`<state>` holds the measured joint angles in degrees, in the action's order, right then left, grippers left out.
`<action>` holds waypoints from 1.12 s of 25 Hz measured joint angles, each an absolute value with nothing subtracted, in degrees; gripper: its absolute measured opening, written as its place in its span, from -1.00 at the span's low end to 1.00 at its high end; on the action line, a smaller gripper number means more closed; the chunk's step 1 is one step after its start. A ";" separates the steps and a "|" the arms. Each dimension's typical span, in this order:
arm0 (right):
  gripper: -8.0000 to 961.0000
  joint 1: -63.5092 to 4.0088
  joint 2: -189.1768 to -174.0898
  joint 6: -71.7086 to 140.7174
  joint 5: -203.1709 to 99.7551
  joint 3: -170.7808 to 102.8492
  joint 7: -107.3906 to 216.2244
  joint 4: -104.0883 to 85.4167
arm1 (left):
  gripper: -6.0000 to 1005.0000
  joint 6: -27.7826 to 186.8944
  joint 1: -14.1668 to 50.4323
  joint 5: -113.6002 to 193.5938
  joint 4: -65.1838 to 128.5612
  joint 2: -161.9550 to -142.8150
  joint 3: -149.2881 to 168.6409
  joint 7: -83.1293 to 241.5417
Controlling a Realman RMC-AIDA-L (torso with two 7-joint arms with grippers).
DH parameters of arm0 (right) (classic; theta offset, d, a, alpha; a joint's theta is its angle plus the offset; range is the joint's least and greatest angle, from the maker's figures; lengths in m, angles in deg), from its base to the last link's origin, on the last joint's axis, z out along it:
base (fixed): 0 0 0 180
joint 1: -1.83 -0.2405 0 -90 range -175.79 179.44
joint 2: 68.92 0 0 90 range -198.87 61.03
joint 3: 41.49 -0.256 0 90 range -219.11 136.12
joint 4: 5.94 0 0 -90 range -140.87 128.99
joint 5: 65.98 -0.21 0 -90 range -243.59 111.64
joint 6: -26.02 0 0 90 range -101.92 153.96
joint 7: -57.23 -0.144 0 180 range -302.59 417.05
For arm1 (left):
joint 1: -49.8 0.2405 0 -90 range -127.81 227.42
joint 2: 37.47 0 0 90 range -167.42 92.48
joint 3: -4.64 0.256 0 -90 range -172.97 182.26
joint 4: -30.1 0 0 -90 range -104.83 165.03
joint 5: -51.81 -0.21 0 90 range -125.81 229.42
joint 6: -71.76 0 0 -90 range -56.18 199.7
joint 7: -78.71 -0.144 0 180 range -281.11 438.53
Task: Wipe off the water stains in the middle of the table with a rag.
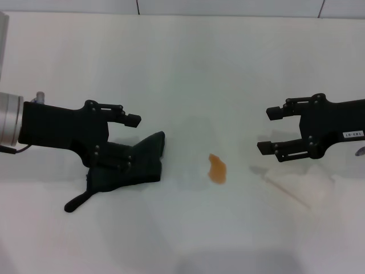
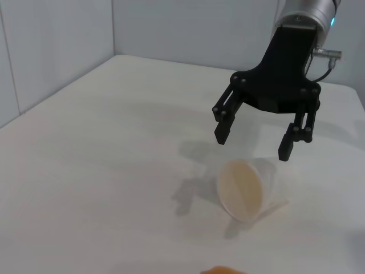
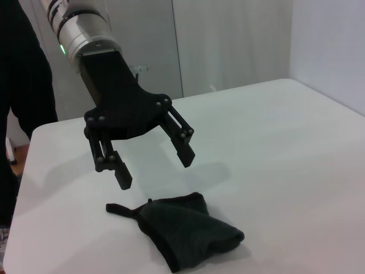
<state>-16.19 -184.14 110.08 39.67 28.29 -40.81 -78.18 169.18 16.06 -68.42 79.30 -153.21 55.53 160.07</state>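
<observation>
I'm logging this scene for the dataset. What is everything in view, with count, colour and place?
stain: one, orange-brown, middle of the table
rag: one, black, crumpled on the table left of the stain, under the left pincer
cup: one, translucent white, lying on its side on the table right of the stain, below the right pincer
table: one, white
left pincer: one, black, open, hovering above the rag
right pincer: one, black, open, hovering above the cup
</observation>
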 joint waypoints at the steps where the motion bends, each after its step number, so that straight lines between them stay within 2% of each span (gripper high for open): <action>1: 0.60 -16.16 -184.14 110.09 39.65 28.29 -40.82 -78.18 | 0.65 169.16 16.06 -68.43 79.31 -153.21 55.53 160.07; 17: 0.60 -16.10 -184.14 110.01 39.84 28.28 -41.25 -78.18 | 0.64 169.00 15.99 -68.74 79.32 -153.21 55.53 160.10; 28: 0.60 -14.60 -183.91 110.53 48.38 28.07 -53.84 -84.24 | 0.64 168.78 15.96 -68.87 79.24 -153.22 55.53 160.26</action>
<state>-14.60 -183.91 110.53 48.38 28.07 -53.84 -84.24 168.78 15.96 -68.87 79.24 -153.22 55.53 160.26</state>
